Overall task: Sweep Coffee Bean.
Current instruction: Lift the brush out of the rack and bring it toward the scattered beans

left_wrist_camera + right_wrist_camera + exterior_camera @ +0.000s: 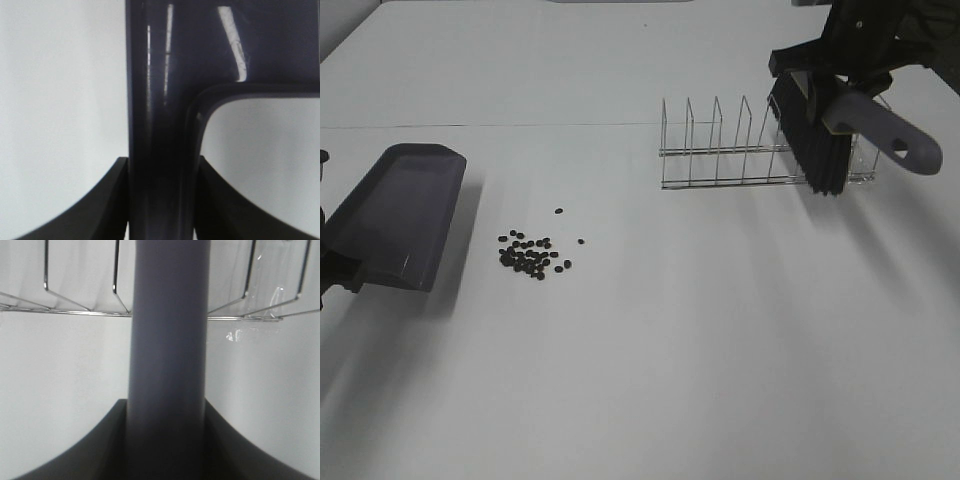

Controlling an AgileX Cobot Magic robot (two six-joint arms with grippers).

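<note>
Bearing the coffee bean, white table.

— Any writing, label, brand or number to read here?
— None. The dustpan and the brush show plain surfaces with no legible word, digit or sign in any view.

The coffee beans were tiny dark ovals in one loose, low cluster, untouched. They lay nearer the left gripper than the right gripper, which was well apart. Two strays sat just outside the cluster on the right gripper's side.
</note>
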